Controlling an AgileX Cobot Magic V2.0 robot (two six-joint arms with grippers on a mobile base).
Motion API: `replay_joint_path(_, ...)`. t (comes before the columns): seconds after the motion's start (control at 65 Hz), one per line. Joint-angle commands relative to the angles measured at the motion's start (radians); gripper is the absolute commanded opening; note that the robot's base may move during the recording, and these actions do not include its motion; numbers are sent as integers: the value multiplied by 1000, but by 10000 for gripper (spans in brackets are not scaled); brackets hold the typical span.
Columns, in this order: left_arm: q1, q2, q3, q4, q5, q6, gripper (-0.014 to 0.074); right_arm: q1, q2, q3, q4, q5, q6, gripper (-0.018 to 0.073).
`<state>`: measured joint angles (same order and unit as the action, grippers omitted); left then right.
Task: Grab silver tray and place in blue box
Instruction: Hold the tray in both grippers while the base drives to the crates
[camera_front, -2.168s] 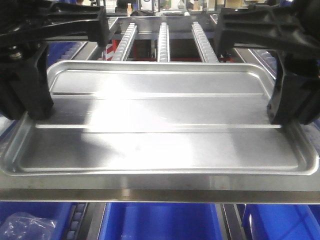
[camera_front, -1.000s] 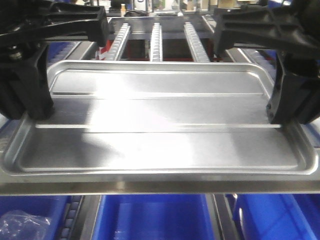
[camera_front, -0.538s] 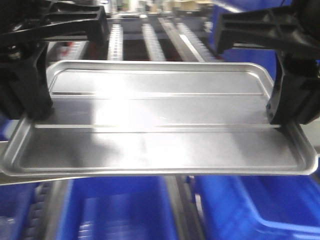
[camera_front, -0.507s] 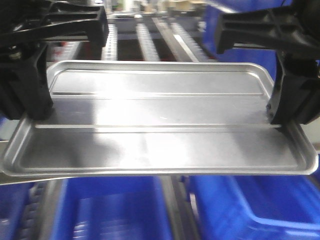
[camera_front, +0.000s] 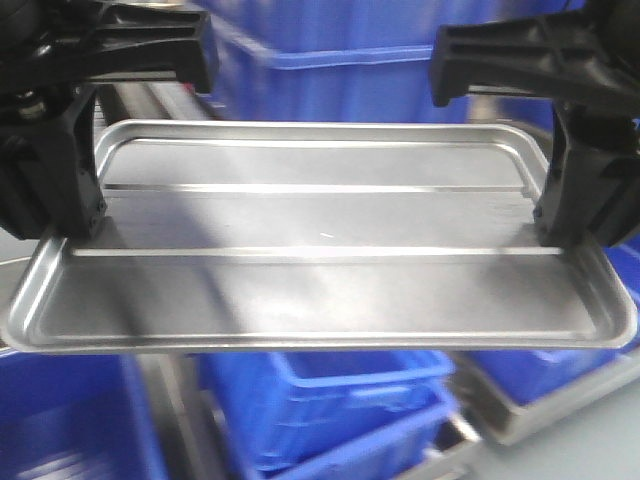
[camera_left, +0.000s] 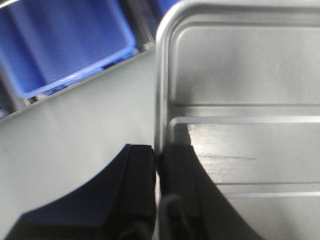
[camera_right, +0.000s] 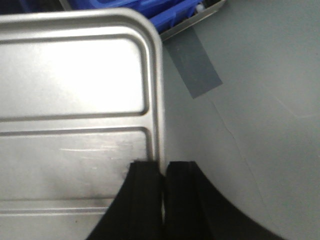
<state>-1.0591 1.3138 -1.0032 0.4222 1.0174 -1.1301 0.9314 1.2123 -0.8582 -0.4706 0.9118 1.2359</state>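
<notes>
Exterior front-facing view: the silver tray (camera_front: 320, 260) is held aloft, long axis running side to side, its short rims pinched by the left gripper (camera_left: 157, 170) and right gripper (camera_right: 164, 180). A blue box (camera_front: 330, 400) is seen below it.

- The 3 silver roller rails that ran away behind the far rim of the silver tray (camera_front: 320, 285) 2.2 s ago are out of view. A blue box (camera_front: 340, 70) now fills that space, its rim crossing the top of the front view.
- The flat metal ledge that lay just under the tray's near rim is gone. Below that rim there are now stacked blue boxes (camera_front: 330, 405) at centre and grey floor (camera_front: 590, 445) at lower right.
- The bin holding a crumpled clear bag at lower left has left the view.
- The broad white glare across the tray's recessed centre has faded, and the metal now reads as a duller, more even grey.
</notes>
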Motion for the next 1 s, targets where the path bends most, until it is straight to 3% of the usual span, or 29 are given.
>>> replay_joint_path(0.0,-11,-28,-27,21,-32,-10,-10,4,-27,-29,-50,-41,-11,65)
replay_joint_path(0.984,-11,-28,-27,17,-32,-10,-10,4,-27,-29,-50,-41,-11,65)
